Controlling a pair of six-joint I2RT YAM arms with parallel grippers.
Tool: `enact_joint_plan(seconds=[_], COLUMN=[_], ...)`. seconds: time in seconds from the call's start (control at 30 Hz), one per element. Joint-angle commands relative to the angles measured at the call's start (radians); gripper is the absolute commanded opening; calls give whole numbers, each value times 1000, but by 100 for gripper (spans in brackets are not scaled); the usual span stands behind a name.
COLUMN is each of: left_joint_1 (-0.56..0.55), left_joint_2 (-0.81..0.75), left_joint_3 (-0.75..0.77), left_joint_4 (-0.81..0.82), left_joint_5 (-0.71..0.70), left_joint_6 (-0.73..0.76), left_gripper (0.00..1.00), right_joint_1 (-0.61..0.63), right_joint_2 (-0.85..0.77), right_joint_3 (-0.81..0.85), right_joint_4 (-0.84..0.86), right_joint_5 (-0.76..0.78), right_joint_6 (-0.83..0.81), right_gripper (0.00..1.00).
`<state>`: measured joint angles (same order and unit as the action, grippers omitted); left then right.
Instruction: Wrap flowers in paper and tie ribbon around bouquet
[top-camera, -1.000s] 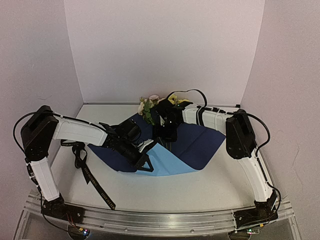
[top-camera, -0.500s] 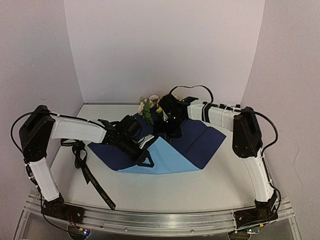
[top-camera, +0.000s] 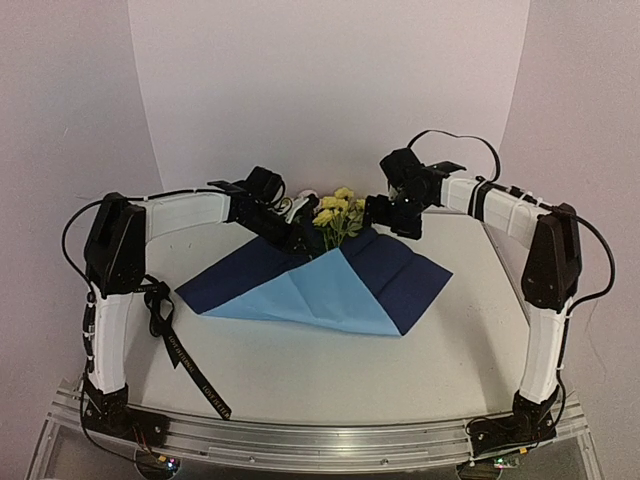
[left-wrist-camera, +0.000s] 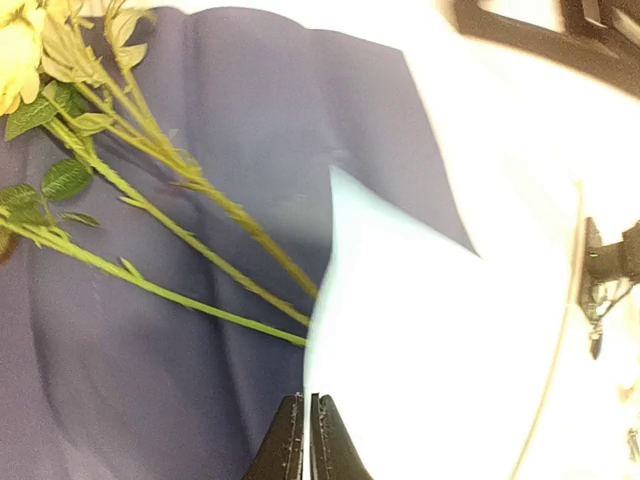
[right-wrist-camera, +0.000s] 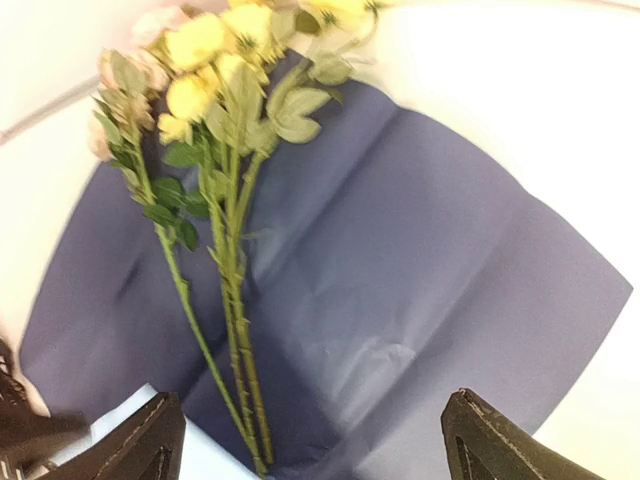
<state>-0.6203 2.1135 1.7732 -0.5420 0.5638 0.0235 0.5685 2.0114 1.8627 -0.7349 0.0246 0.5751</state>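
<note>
At far left the black ribbon (top-camera: 185, 355) lies on the bench (top-camera: 300, 380), apart from the paper (top-camera: 300, 295). The left claw (left-wrist-camera: 305, 445) is clenched on the edge of the paper's light blue flap, which is folded over the navy face. The flowers (top-camera: 335, 210) lie on the navy, blooms at the far corner and stem ends reaching the flap. The right claw (right-wrist-camera: 315, 445) hangs released above the stems, jaws wide.

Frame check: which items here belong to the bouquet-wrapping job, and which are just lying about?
Job:
- paper, navy face up, one part folded over light blue
- flowers, stems on it
- ribbon, loose on the left

Lying about:
- nothing loose that I can see; only the table and its front rail
</note>
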Motion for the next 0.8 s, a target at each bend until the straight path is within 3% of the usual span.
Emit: enact_joint_plan(seconds=[0.0, 0.1, 0.27, 0.37, 0.57, 0.77], left_joint_1=[34, 55, 69, 110, 129, 129], left_joint_2=[117, 133, 76, -7, -294, -555], left_joint_3=[113, 119, 49, -60, -398, -671], left_joint_4=[-100, -79, -19, 95, 261, 354], left_joint_5=[30, 106, 137, 174, 233, 250], left_joint_6=[67, 65, 20, -114, -189, -266], left_gripper=[3, 3, 16, 31, 58, 68], right_joint_1=[22, 22, 30, 34, 125, 239], right_joint_2=[-57, -72, -157, -211, -248, -283], right_joint_3=[-49, -82, -288, -442, -559, -655], right_joint_4=[-7, -5, 149, 264, 351, 446], right_joint_5=[46, 8, -214, -303, -283, -183], right_joint_6=[-23, -45, -127, -151, -161, -121], right_gripper=[92, 93, 98, 98, 98, 98])
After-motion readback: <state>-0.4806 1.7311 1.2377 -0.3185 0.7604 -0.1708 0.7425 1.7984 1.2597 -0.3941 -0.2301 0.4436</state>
